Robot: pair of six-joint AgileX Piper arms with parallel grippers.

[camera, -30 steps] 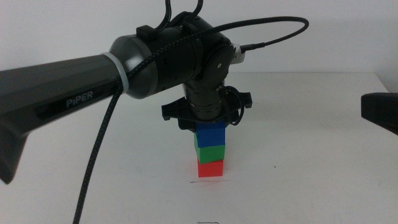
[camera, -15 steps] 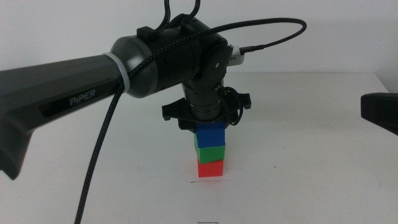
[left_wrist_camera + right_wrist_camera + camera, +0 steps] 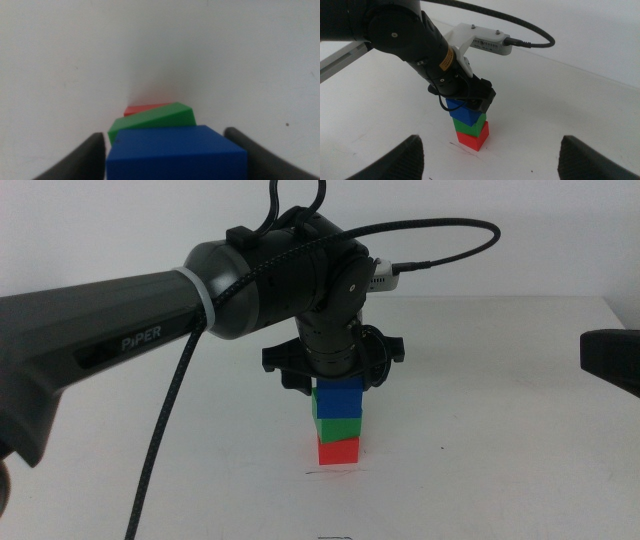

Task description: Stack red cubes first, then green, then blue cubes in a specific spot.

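Middle view: 3-cube stack standing, left gripper opening

From my console, the left gripper (image 3: 335, 376) sits directly over the tower, slightly lower than half a second ago, with part of the blue cube (image 3: 336, 401) now showing beneath it. In the left wrist view the jaws stand spread on each side of the blue cube, so I judge it released. Blue rests on the green cube (image 3: 336, 426), green on the red cube (image 3: 338, 451), and red sits just behind the dark line (image 3: 335, 472) on the white table (image 3: 500, 440). The stack has not shifted. The right gripper (image 3: 490, 157) waits well off to the side, jaws wide apart and empty. I read the stacking as done, with only retreat left.
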